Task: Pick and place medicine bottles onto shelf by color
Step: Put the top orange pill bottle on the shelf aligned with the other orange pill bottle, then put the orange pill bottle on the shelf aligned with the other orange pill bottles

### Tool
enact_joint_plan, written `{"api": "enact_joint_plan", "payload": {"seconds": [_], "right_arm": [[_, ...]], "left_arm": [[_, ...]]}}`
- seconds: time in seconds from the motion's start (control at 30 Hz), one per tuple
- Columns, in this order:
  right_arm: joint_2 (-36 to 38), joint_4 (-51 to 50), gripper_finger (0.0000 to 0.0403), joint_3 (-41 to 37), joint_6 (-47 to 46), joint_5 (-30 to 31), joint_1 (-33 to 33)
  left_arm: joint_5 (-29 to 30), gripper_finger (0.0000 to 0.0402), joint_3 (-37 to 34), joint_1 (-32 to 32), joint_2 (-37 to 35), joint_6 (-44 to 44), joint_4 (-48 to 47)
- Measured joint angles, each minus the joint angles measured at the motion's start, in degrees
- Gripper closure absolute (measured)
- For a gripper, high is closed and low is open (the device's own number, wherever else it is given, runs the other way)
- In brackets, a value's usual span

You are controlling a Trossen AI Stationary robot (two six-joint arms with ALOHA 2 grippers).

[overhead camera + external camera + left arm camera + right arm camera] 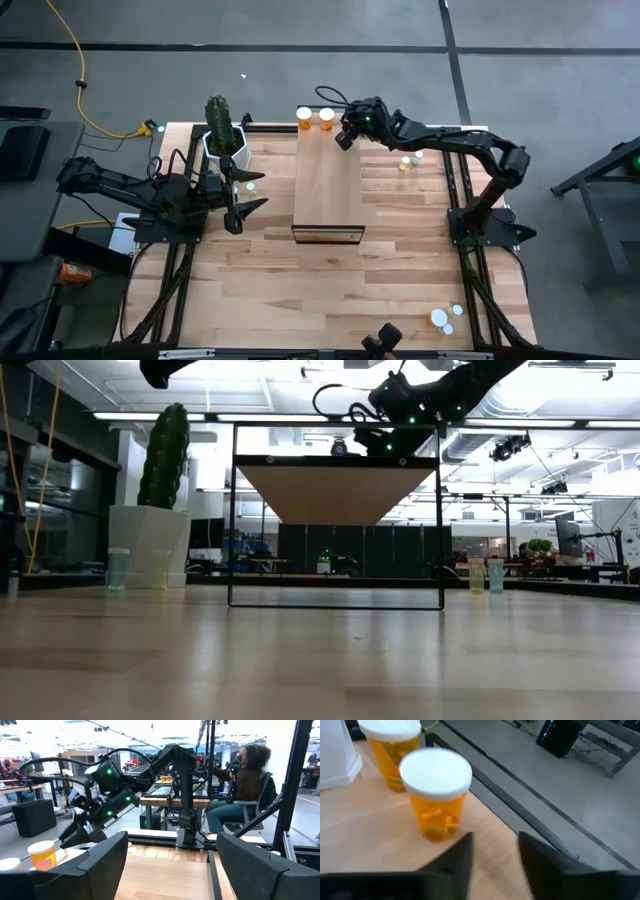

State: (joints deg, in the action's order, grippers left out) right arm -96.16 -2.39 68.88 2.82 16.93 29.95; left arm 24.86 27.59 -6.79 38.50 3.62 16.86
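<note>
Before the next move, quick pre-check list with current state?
1. Two orange bottles upright at the shelf's far end: ok.
2. Right end effector clear of them, nothing between its fingers: ok.
3. Right fingers open or shut: partly open, gap looks narrow.
4. Left end effector open and parked by the cactus pot: ok.
5. Pale bottles on the table not yet sorted: not ok.

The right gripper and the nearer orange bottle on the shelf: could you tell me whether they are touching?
Apart. In the right wrist view, the right gripper sits short of the nearer orange bottle, with bare shelf visible between fingertips and bottle; nothing sits between the fingers.
</note>
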Motion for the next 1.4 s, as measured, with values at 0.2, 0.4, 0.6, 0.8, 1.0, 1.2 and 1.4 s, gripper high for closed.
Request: {"api": "enact_joint_plan", "payload": {"seconds": [0.2,0.4,0.6,0.8,1.0,1.2,1.4], "right_arm": [[-1.96,2.98,0.0379,0.02,0.53,0.47,0.04],[-2.92,4.82,0.0399,0.04,-0.05,-1.05,0.44],[-2.92,5.48,0.0401,0.04,-3.2,-5.55,0.7],[-2.92,8.76,0.0402,0.04,-4.59,-6.13,0.79],[-2.92,10.27,0.0402,0.04,-7.12,-9.04,0.81],[-4.27,12.33,0.0403,0.04,-8.62,-10.18,0.9],[-5.79,14.49,0.0403,0.07,-8.67,-9.77,1.05]], "left_arm": [[0.0,0.0108,0.0,0.0,0.0,0.0,0.02],[-0.02,0.0108,0.0,0.0,0.0,0.02,0.02],[-0.02,0.0108,0.0,0.0,0.0,0.02,0.04],[-0.02,0.0108,0.0,0.0,0.0,0.04,0.07],[-0.02,0.0108,0.0,0.0,0.0,0.05,0.07],[-0.01,0.0108,0.0,0.0,0.0,0.46,0.28],[-0.02,0.0108,0.0,0.0,0.01,1.55,0.83]]}}
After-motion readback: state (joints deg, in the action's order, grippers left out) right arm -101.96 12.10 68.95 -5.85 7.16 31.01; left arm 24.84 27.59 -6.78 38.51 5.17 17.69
